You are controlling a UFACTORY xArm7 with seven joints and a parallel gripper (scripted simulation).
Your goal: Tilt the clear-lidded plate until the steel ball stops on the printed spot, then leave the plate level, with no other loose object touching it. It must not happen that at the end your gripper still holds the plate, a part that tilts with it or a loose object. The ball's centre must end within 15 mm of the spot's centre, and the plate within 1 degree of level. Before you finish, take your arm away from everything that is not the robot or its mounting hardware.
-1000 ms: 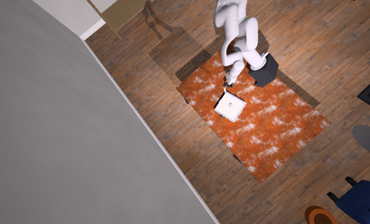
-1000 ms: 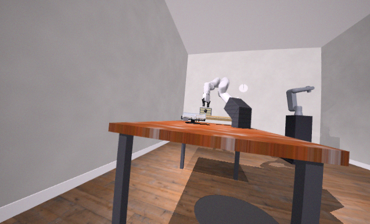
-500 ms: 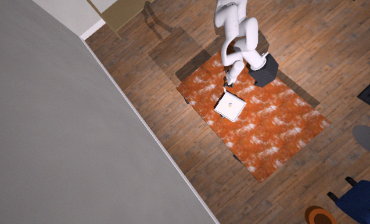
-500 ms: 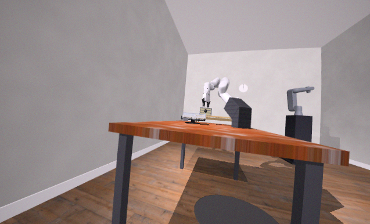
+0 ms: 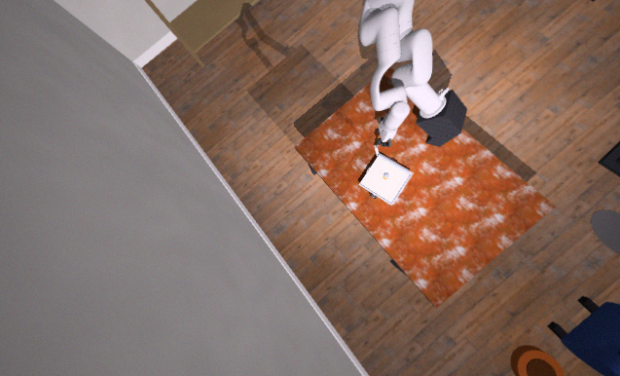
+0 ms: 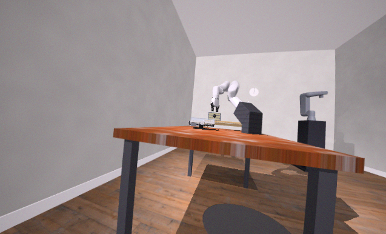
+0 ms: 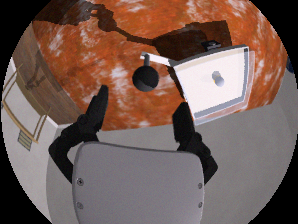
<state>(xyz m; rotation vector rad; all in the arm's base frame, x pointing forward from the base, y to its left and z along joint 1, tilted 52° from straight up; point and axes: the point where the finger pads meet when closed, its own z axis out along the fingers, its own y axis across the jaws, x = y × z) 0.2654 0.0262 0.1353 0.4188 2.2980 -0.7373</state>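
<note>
Though plate (image 5: 385,179) shows printed spot (image 5: 385,176), no legible writing.

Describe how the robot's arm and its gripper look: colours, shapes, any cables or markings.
The arm is glossy white, built of thick rounded tubular links, and it rises from a dark grey block pedestal. The gripper has a pale grey, rounded-rectangular body with small screw dots and two black, curved fingers. No cables or printed markings are visible.
</note>
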